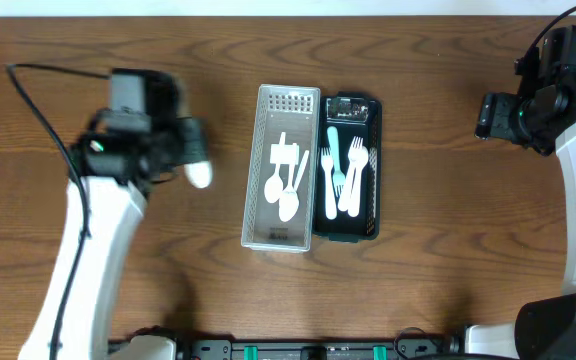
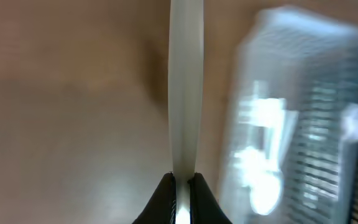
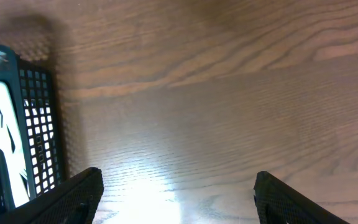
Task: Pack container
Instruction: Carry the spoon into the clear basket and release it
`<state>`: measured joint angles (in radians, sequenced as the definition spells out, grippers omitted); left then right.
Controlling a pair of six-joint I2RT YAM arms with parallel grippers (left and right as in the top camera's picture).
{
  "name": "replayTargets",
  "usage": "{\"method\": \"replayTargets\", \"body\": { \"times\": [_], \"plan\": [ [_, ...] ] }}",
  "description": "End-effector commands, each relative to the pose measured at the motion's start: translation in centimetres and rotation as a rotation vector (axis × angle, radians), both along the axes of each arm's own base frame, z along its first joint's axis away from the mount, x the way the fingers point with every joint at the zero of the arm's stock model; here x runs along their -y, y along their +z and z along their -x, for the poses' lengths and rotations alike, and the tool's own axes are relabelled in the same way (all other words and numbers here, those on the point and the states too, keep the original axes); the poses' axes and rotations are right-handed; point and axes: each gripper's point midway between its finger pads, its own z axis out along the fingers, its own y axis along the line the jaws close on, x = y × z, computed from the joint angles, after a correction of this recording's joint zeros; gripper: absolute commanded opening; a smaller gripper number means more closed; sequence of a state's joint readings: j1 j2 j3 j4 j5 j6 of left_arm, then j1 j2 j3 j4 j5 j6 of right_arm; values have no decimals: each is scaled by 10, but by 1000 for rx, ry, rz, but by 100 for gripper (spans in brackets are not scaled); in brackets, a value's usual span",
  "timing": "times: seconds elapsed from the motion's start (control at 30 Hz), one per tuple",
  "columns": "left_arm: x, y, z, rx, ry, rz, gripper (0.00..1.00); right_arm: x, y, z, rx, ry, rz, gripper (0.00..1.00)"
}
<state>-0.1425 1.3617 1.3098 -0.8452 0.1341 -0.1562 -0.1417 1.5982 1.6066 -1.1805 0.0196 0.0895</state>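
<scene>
The spoon (image 2: 185, 93) is pinched by its handle in my left pincer (image 2: 182, 186). The fingers are pressed together on it, and its length runs straight out ahead of them. From above, its rounded end pokes out past the pincer toward the middle of the table (image 1: 418, 60).

The white basket (image 2: 353, 43) sits just to the right of that pincer, blurred in the wrist view and not yet under the spoon. It already holds a few white spoons (image 1: 286, 195) and a dark-edged piece I cannot identify. Past it, touching its far side, the black basket (image 1: 376, 170) holds forks (image 1: 343, 175), white and pale blue.

My right pincer (image 3: 176, 186) is spread wide and carries nothing. It hangs over bare wood, with the black basket off to its left.

I judge the packing to be nearly done. Both baskets are stocked by kind, and I see no loose cutlery on the table. What seems left is to bring this spoon over the white basket and drop it in among the others.
</scene>
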Motion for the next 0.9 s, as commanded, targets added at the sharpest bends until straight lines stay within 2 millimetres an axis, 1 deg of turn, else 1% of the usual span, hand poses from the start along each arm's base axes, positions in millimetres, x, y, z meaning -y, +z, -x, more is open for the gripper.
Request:
{"method": "replayTargets", "body": {
  "times": [0.0,0.07,0.13,0.27,0.37,0.47,0.6,0.63,0.67,0.73,0.77,0.8,0.83,0.87],
  "plan": [
    [34,3,9,24,-103,-46,6,0,-4,0,-11,15,10,81],
    [57,-4,15,3,-170,-51,6,-1,-4,0,-10,18,3,81],
    [74,-17,19,-33,-220,-62,6,-3,-4,0,-9,21,-4,81],
    [98,-51,20,-120,-286,-91,6,-3,-4,0,-9,21,-4,81],
    [111,-75,18,-170,-315,-110,6,-3,-4,0,-9,22,-5,81],
    [119,-94,15,-202,-330,-122,6,-4,-4,0,-8,25,-11,81],
    [123,-116,9,-238,-333,-135,6,-5,-4,-1,-7,27,-17,81],
    [123,-121,8,-247,-333,-138,8,-5,-4,-1,-7,27,-17,81],
    [123,-124,8,-252,-333,-139,14,-5,-4,-1,-7,27,-17,81],
    [124,-126,7,-254,-333,-141,17,-5,-4,0,-8,27,-17,81],
    [124,-126,6,-251,-333,-139,17,-5,-4,0,-8,27,-17,81],
    [125,-125,5,-244,-333,-137,26,-5,-4,0,-8,27,-17,82],
    [126,-124,4,-237,-333,-135,31,-5,-4,0,-8,27,-17,82],
    [126,-123,3,-230,-341,-138,33,-5,-4,-1,-7,27,-17,82]
  ]
}}
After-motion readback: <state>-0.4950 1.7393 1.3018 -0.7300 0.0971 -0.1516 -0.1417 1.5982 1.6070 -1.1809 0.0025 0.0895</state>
